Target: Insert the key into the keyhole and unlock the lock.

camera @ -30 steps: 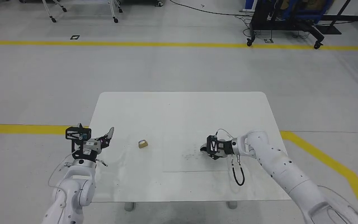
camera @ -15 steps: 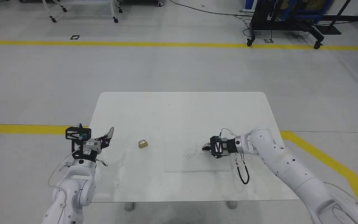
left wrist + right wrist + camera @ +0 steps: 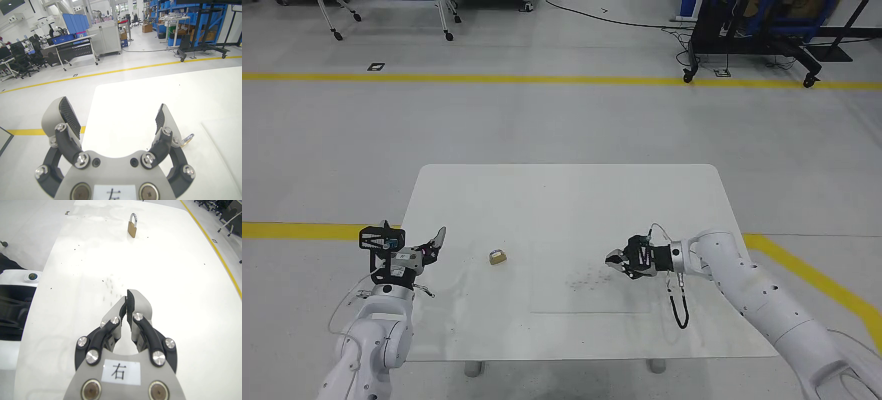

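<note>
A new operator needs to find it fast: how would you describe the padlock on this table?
Start at the white table and look left of its middle, towards the open left gripper. The padlock sits there alone: a small brass body with a silver shackle, the table's only golden thing.

Bright, even light pours down from overhead. The white counter ahead of the right gripper glares almost to blank, and the padlock beyond the gripper throws only a faint, soft shadow. Past the left gripper the pale floor shines mildly, and the yellow line and blue shelving bow with the wide lens.
</note>
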You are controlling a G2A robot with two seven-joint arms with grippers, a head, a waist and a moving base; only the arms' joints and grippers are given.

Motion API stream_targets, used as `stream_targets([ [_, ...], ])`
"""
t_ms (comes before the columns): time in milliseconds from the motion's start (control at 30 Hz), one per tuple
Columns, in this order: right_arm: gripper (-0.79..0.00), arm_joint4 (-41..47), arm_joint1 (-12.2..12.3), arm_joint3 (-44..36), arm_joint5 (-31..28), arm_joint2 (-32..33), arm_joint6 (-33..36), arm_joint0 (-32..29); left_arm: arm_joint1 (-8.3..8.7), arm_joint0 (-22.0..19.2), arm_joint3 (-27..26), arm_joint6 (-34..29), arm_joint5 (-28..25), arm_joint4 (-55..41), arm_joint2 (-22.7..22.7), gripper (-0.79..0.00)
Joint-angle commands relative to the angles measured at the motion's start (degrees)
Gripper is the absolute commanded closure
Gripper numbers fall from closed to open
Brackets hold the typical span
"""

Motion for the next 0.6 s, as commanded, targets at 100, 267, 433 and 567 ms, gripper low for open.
stream_targets([
  [100, 0.000, 0.0, 0.0, 0.0, 0.0, 0.0, 0.0, 0.0, 0.00, 0.0, 0.0, 0.0, 0.0, 0.0, 0.0, -0.785],
  [267, 0.000, 4.6, -0.2, -0.9, 0.4, 0.6, -5.8, -1.3, 0.00, 0.0, 0.0, 0.0, 0.0, 0.0, 0.0, -0.785],
  [433, 0.000, 10.7, -0.7, 0.5, 0.0, -2.6, -20.5, -0.8, 0.00, 0.0, 0.0, 0.0, 0.0, 0.0, 0.0, -0.785],
  [567, 0.000, 22.3, -0.8, -0.3, 0.0, -7.9, -20.5, 1.3, 0.00, 0.0, 0.0, 0.0, 0.0, 0.0, 0.0, -0.785],
])
